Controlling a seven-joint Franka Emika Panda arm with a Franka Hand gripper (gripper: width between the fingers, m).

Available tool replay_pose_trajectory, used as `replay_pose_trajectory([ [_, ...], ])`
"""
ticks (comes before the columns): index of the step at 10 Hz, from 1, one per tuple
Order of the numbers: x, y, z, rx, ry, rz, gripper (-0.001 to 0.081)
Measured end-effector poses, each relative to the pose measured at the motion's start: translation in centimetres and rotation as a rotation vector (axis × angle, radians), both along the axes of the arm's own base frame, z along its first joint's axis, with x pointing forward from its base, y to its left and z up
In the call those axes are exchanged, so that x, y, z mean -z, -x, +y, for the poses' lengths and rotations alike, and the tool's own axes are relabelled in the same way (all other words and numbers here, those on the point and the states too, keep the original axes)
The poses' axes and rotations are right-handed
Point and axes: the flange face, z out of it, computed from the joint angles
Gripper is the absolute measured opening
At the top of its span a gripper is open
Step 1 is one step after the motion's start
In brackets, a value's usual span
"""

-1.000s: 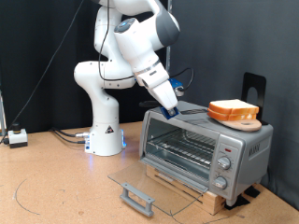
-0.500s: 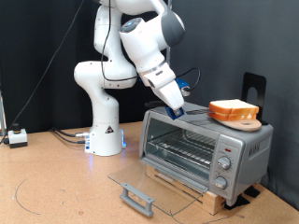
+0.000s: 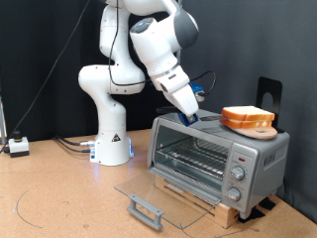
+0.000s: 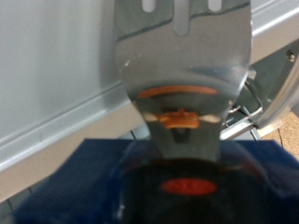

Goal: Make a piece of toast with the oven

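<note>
The oven (image 3: 218,158) sat on the table (image 3: 59,198) with its glass door (image 3: 158,198) dropped flat open and the wire rack bare. On its roof, toward the exterior view's right, two slices of bread (image 3: 247,116) lay atop a round wooden board (image 3: 260,129). The gripper (image 3: 191,117) hovered at the roof's left part; its fingers were clenched on a metal spatula.
</note>
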Motion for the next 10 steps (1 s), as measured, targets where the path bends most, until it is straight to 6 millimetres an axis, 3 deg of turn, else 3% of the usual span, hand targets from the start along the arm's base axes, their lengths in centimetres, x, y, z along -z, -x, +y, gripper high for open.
replay_pose_trajectory([
  [5, -0.2, -0.1, 2.7, -0.022, 0.014, -0.003, 0.0395],
  [10, -0.3, -0.2, 6.8, -0.022, 0.041, -0.045, 0.0395],
])
